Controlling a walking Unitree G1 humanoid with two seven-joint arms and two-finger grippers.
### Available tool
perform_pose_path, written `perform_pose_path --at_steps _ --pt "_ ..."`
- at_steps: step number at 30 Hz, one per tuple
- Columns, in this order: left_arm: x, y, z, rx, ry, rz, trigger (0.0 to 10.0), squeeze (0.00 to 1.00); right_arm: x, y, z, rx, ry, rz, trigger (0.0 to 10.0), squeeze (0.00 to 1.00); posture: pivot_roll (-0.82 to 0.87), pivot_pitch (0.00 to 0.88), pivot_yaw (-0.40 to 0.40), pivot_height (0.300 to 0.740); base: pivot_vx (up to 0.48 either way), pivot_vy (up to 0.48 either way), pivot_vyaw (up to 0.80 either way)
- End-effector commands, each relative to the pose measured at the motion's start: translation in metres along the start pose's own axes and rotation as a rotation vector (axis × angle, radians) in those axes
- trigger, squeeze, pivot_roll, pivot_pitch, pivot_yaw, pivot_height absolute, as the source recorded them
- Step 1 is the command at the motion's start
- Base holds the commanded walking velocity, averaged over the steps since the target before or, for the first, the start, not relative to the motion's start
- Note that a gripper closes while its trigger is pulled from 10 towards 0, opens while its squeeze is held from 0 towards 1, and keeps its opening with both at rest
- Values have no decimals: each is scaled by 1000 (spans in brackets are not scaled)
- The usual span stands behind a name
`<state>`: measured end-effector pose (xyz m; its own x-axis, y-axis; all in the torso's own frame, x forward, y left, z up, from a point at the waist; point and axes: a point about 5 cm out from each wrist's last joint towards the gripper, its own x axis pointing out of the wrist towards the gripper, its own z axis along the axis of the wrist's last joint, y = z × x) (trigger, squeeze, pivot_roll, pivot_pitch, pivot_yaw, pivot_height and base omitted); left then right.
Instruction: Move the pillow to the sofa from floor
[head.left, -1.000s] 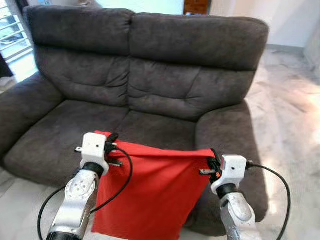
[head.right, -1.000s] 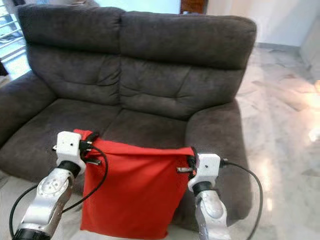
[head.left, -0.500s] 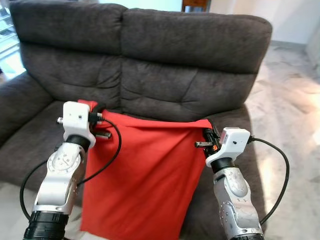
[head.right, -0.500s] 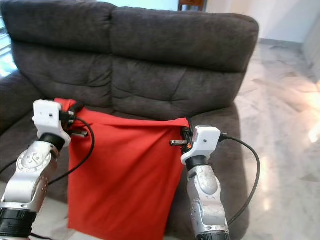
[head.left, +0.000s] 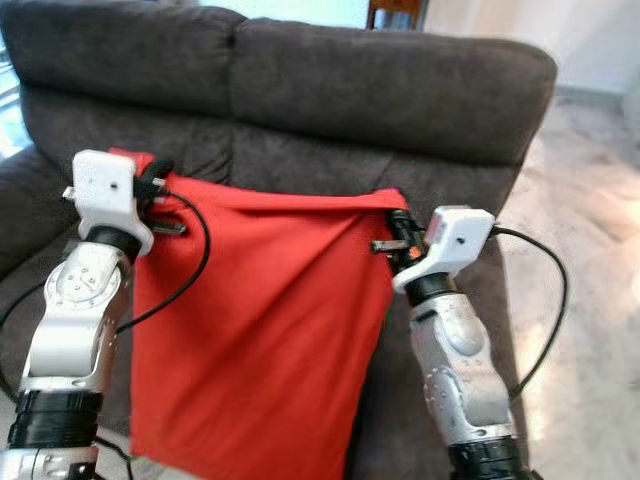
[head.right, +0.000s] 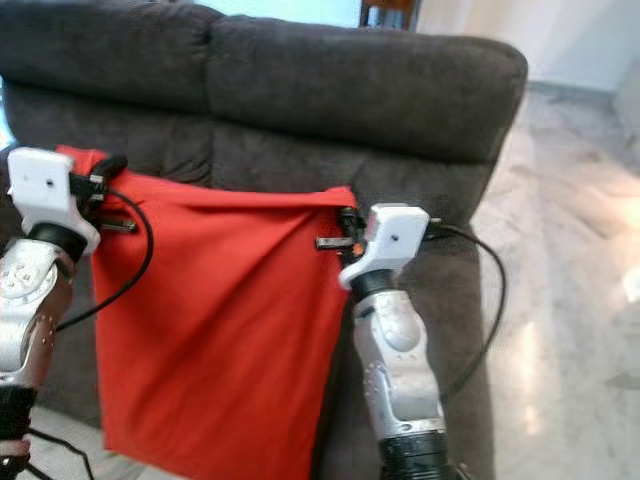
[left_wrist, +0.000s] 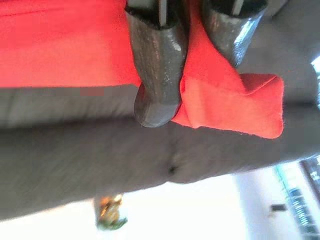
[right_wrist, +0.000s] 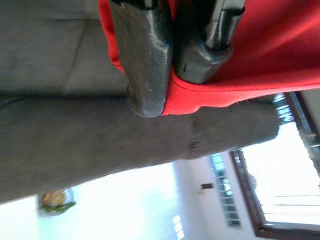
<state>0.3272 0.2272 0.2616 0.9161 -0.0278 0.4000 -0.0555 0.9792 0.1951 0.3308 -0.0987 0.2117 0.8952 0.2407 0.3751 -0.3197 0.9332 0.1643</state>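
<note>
Pillow (head.left: 260, 330), a flat red one, hangs in the air in front of the dark grey sofa (head.left: 380, 100), held up by its two top corners so that its upper edge runs nearly level between the two arms. Its lower edge drops well below the front of the seat, down toward the pale floor (head.left: 590, 330), and the fabric falls in long loose folds.

The left gripper (head.left: 158, 185) is raised at the pillow's top left corner, with its jaws closed on the red fabric. In the left wrist view the two black fingers (left_wrist: 157, 65) pinch the cloth between them, and a small folded tip of the corner sticks out past them against the grey upholstery.

The right gripper (head.left: 398, 232) is at the top right corner, a little lower than the left one, and its jaws are likewise clamped on the pillow. In the right wrist view the fingers (right_wrist: 145, 55) sit tight together with the red edge squeezed between them.

Behind the pillow are the sofa's backrest and its right armrest. A black cable (head.left: 545, 310) loops out from the right wrist. To the right of the sofa the marble floor shines in bright light
</note>
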Motion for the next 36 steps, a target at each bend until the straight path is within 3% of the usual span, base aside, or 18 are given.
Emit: perform_pose_path --at_steps 1,29,30,31,32,36 --pt "-5 36 6 45 -7 138 10000 0 3 -18 35 17 -164 -101 10000 0 129 95 -2 740 356 0 0" --pt "-5 36 6 45 -7 138 10000 0 3 -18 35 17 -164 -101 10000 0 129 95 -2 740 356 0 0" --pt "-21 15 -38 105 232 -53 10000 0 -8 -30 0 -26 15 -173 10000 0 129 92 -11 740 0 0 0" --pt "-43 -1 -70 139 409 -193 10000 0 -22 -39 -28 -56 153 -222 10000 0 127 94 -12 740 0 0 0" --pt "-71 -16 -101 160 587 -329 10000 0 -39 -47 -55 -89 291 -266 10000 0 127 94 -12 740 0 0 0" --pt "-72 -15 -101 160 585 -325 10000 0 -39 -47 -55 -89 295 -264 10000 0 128 96 -13 740 0 0 0"
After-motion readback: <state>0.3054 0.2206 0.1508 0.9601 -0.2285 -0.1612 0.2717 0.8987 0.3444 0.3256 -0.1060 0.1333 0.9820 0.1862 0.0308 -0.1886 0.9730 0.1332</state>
